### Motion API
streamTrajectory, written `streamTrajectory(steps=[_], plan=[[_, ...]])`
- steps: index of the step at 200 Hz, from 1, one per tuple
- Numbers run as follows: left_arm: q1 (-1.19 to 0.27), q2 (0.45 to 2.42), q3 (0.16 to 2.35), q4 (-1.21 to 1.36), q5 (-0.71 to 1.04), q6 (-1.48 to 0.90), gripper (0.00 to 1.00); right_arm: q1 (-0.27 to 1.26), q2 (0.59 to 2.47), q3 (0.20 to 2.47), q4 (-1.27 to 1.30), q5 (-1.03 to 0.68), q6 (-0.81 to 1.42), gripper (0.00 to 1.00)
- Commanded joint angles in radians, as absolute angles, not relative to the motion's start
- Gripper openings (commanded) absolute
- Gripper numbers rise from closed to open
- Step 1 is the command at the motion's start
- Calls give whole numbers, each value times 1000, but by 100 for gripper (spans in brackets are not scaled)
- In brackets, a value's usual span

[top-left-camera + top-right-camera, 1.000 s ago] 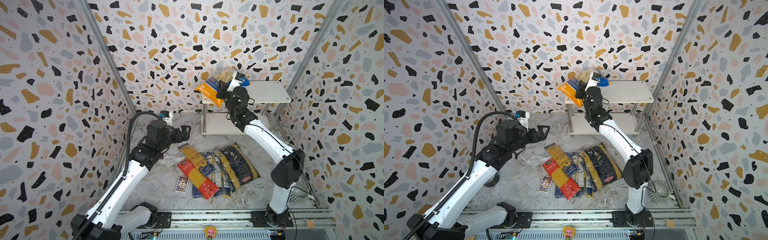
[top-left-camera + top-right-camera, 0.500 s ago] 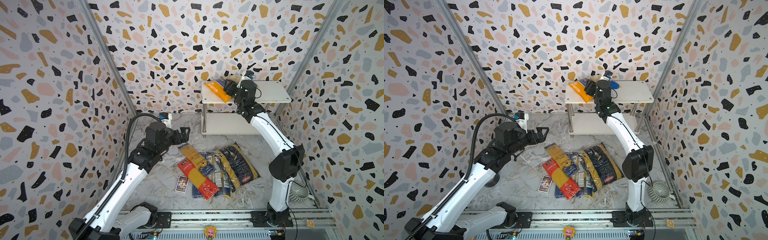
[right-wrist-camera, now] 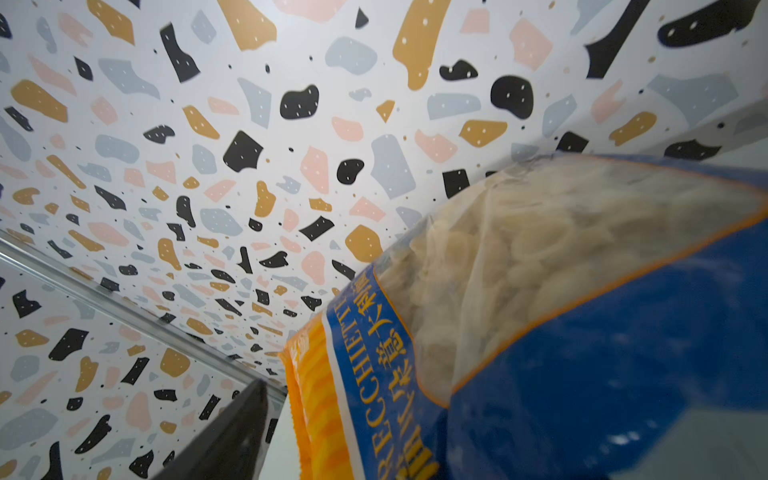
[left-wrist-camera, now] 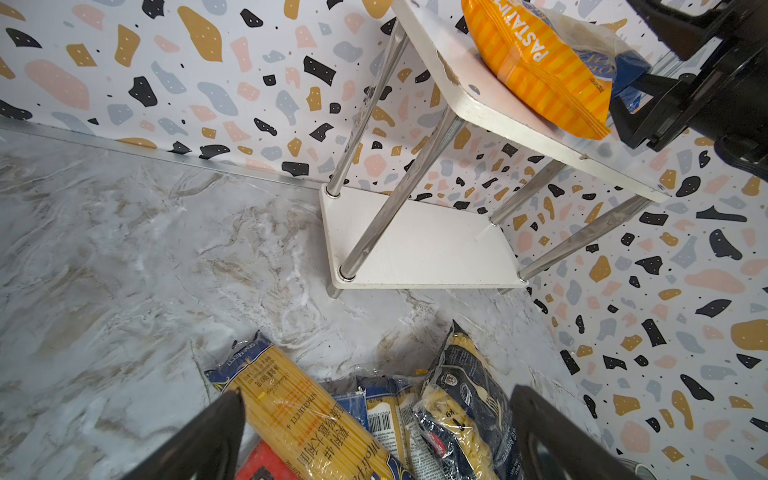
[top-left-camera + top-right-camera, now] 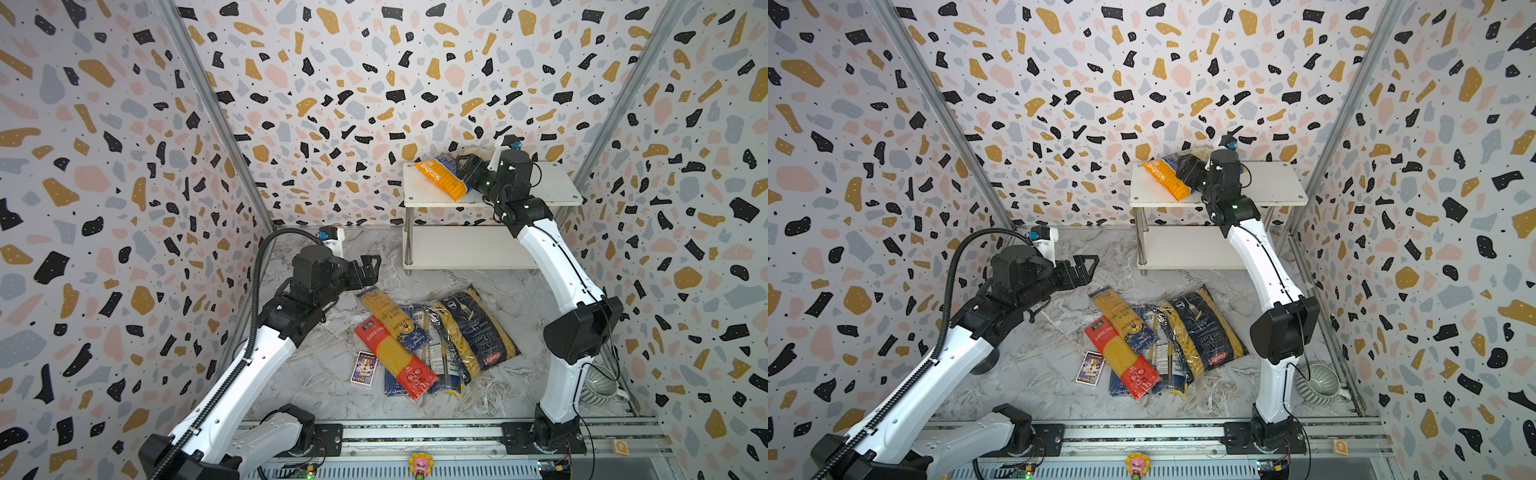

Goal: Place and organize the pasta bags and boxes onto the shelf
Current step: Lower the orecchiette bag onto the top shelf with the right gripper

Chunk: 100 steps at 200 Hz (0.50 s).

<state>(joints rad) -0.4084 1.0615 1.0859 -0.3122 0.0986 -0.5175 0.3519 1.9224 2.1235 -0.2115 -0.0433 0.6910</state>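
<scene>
Fingers of my left gripper stand wide apart and hold nothing. They hover over the far left end of the heap on the floor. Beneath them lie the spaghetti packs, long and overlapping, with a yellow one and a red one lying over the blue ones. A small card lies just left of the heap. The dark penne bag touches the packs on their right. Farther back and to the right stands the shelf. The orange and blue bag lies flat on the left end of its top board. My right gripper meets that bag's right end with fingers parted: one stands clear of the wrapper, the other is hidden.
</scene>
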Motion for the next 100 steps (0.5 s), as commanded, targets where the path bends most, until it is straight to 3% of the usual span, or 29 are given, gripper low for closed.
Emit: streamTrajectory(steps=[1,53,100], plan=[[-405,1058,1072,-259,123,-536,100,369,1852,2082,-205,-89,694,79],[-405,1044,1066,-256,123,-545,99,389,1851,2049,-213,-124,707,51],[-405,1016,1054,-258,120,-544,100,476,1886,2104,-221,-64,691,49]])
